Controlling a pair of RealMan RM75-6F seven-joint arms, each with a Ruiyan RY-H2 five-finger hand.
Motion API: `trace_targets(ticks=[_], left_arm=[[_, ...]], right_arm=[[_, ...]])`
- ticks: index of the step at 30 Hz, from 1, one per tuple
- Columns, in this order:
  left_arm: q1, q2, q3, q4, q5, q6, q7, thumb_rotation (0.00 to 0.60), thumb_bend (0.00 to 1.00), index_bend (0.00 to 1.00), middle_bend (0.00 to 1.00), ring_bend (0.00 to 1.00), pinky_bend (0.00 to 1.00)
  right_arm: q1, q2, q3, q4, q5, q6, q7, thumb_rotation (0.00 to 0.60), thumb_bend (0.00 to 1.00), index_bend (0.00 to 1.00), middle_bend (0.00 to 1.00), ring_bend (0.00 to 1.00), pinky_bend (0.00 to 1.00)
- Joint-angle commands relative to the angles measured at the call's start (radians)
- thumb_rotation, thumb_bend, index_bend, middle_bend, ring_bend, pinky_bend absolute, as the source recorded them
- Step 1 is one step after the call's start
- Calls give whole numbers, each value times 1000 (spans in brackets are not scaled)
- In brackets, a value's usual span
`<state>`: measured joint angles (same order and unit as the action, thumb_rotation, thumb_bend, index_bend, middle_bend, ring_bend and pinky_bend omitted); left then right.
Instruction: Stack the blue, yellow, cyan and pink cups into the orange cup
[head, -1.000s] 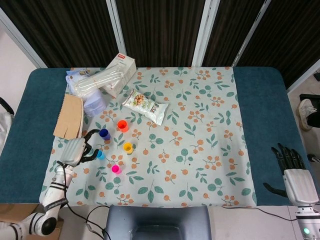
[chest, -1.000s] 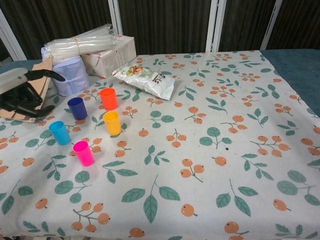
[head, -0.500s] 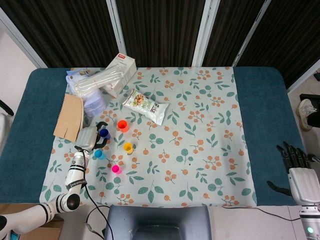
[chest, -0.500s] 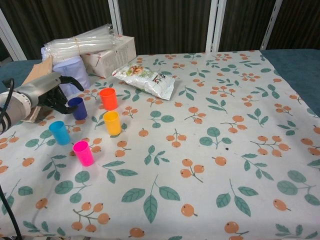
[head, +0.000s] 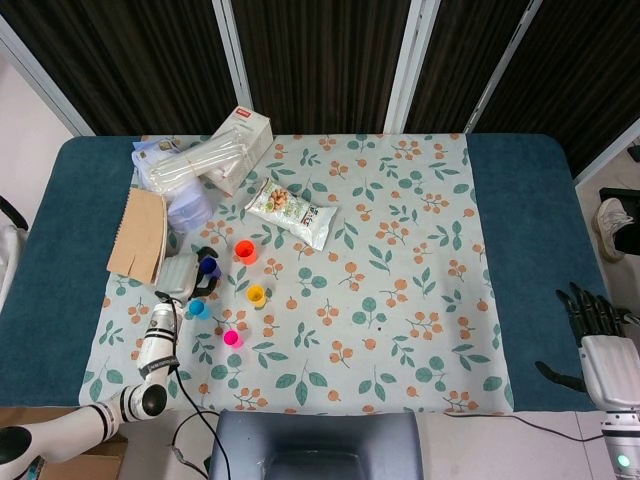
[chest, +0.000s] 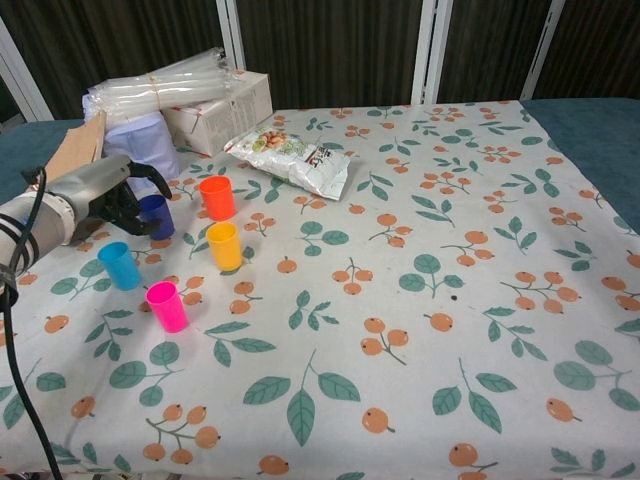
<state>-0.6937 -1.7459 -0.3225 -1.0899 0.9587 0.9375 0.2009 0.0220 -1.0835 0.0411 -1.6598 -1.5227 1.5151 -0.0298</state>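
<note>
Chest view: left hand (chest: 110, 195) around blue cup (chest: 157, 215)

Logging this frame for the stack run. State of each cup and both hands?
blue cup: upright, left hand's fingers around it, not lifted
orange cup: upright, empty, free
yellow cup: upright, free
cyan cup: upright, free
pink cup: upright, free
left hand: closing on the blue cup
right hand: off the table edge, fingers apart, holding nothing

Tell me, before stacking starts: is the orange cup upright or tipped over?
Upright: the orange cup stands on its base with its open rim facing up, beside the yellow cup.
</note>
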Motion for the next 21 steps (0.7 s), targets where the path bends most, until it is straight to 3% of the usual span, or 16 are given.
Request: trace_targets(ticks=[1, 9, 21], left_arm=[[-5, -6, 1, 8, -1, -1, 0, 600, 361, 380, 1000, 1000, 1000], [-11, -20, -1, 35, -5, 8, 2, 600, 361, 486, 1000, 1000, 1000], [-19, 24, -32, -43, 8, 63, 18, 600, 363, 519, 1000, 1000, 1000]], right_arm=[[0, 1, 0, 0, 1, 0, 2, 600, 175, 0, 0, 0, 0], [-3, 4, 1, 1, 0, 5, 8, 600, 174, 0, 0, 0, 0], [-6, 9, -2, 0, -9, 11, 20, 600, 174, 0, 0, 0, 0]])
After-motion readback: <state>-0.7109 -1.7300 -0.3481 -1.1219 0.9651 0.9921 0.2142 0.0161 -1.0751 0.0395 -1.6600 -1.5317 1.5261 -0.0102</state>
